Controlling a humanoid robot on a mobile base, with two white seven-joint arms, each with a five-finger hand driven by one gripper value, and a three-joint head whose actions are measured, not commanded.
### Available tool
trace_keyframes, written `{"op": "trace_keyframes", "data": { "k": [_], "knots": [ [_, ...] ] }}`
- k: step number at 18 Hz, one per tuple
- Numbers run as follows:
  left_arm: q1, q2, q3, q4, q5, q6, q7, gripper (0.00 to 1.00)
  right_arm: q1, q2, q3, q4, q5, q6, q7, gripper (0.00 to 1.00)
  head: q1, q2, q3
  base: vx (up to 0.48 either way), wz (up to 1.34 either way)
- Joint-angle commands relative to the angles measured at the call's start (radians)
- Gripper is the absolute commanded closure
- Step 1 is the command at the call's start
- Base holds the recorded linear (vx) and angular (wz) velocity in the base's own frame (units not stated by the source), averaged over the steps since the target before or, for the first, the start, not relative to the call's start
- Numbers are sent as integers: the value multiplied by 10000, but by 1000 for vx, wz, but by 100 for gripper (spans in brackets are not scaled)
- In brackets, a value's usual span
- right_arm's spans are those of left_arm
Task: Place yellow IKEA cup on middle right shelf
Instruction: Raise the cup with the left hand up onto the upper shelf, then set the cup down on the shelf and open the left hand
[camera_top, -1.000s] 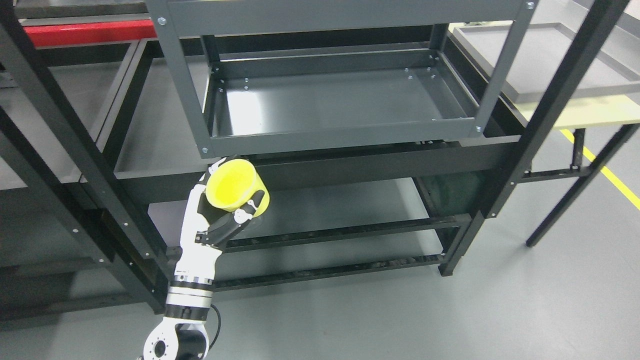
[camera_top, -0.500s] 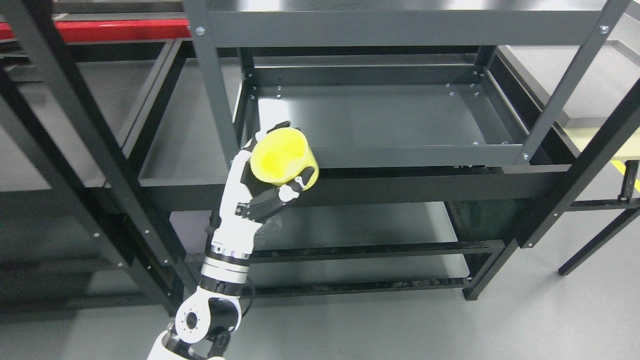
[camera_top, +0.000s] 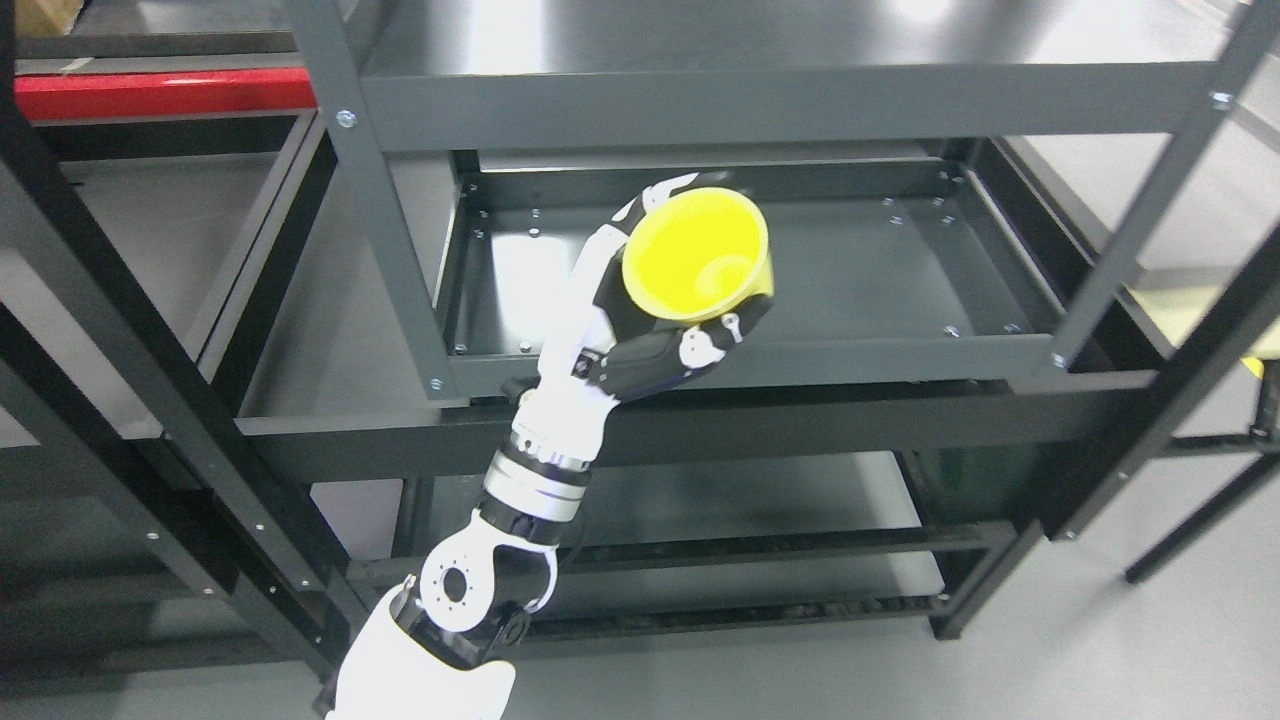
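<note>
Gripping the yellow cup (camera_top: 697, 255) with fingers wrapped around its wall, the left hand (camera_top: 650, 320) holds it tilted in front of the shelves; releasing at this tilt risks tipping or rolling.

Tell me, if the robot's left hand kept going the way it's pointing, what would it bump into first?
Probably nothing soon. The left hand, holding the yellow cup, points up-right in front of the grey tray shelf. The shelf's back wall looks likeliest, though depth is unclear.
</note>
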Motion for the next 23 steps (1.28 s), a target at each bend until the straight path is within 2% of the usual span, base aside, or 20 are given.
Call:
{"op": "trace_keyframes", "data": {
  "k": [1,5,8,12,16,20,23],
  "knots": [
    [-1957,174,-1533,-60,328,24,23,100,141,-175,169,1,-245,7,-4,1,0,0,0,190,304],
    [-4073,174,-1732,-14,2197,559,115,100,141,-175,169,1,-245,7,-4,1,0,0,0,182,306],
    [-5777,174,-1686,733,3900,2197,911,100,141,-175,169,1,-245,7,-4,1,0,0,0,101,214],
    [-6652,174,-1335,1993,4593,3611,1234,100,141,-175,169,1,-245,7,-4,1,0,0,0,36,65],
    [-7912,174,-1103,3694,6480,5865,1480,100,141,-175,169,1,-245,7,-4,1,0,0,0,4,0],
    [-8112,174,-1119,5596,6544,6206,1481,100,141,-175,169,1,-245,7,-4,1,0,0,0,0,0],
    [-8174,174,-1134,6121,6406,6206,1481,97,141,-175,169,1,-245,7,-4,1,0,0,0,0,0]
  ]
}}
